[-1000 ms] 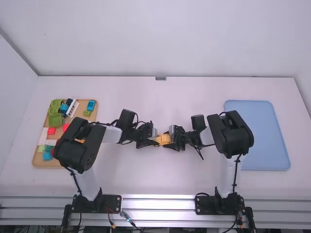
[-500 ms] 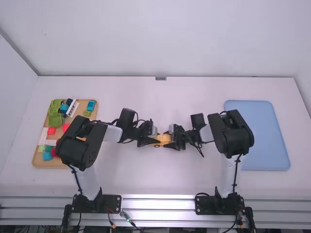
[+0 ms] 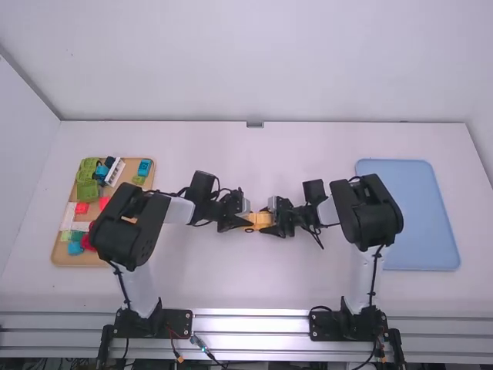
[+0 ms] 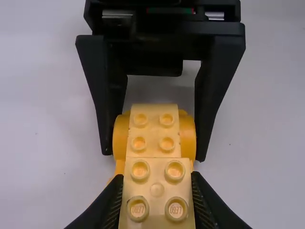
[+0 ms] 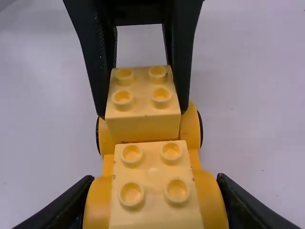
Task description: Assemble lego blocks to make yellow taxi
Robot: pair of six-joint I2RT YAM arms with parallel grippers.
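Observation:
At mid-table the two grippers face each other over a yellow toy car (image 3: 260, 220). My left gripper (image 3: 244, 223) is at its left part and my right gripper (image 3: 275, 224) at its right end. In the left wrist view the left gripper (image 4: 157, 193) is shut on a pale yellow studded brick (image 4: 157, 214), over the wheeled base. In the right wrist view that brick (image 5: 143, 126) stands higher than a second studded brick (image 5: 151, 167); the right gripper (image 5: 155, 202) is shut on the wheeled base (image 5: 212, 200) around this second brick. Whether the taller brick is fully seated, I cannot tell.
At the far left a tan tray (image 3: 77, 260) holds green, blue, red and white blocks, partly beneath the left arm. A blue tray (image 3: 420, 216) lies on the right, with the right arm beside its left edge.
The left arm has shifted very slightly, and a dark wheel now shows at the car's near left side. The right arm has barely moved.

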